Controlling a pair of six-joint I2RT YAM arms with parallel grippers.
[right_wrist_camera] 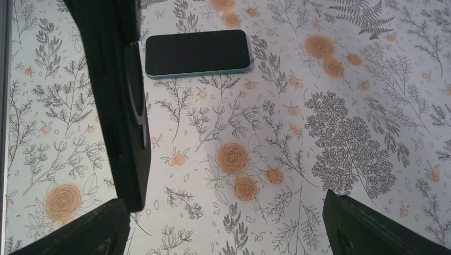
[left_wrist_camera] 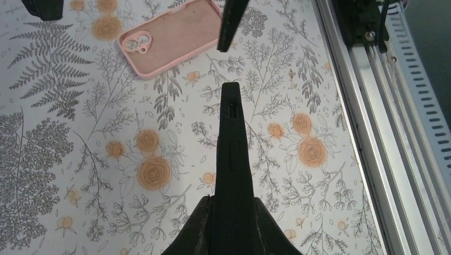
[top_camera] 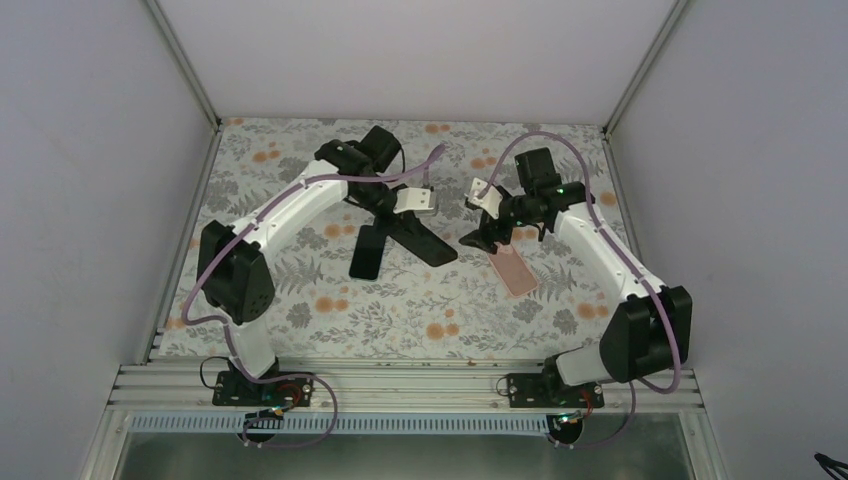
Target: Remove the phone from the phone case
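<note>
Phone (top_camera: 366, 251) lies bare on the table (top_camera: 300, 310), long axis twelve-to-six, at seven o'clock from your left gripper (left_wrist_camera: 232, 215), which pinches the black case (left_wrist_camera: 232, 143) edge-on. Your right gripper (right_wrist_camera: 226, 223) gapes wide, empty, farther off.

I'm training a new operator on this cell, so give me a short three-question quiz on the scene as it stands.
1. True or false: the phone sits inside the pink case.
2. The left tool is: A) open, B) shut on a flat black object, C) shut on the phone.
3. Which way does the phone's dark screen face?
Key: 1 false, they lie apart on the table; 2 B; 3 up.
</note>
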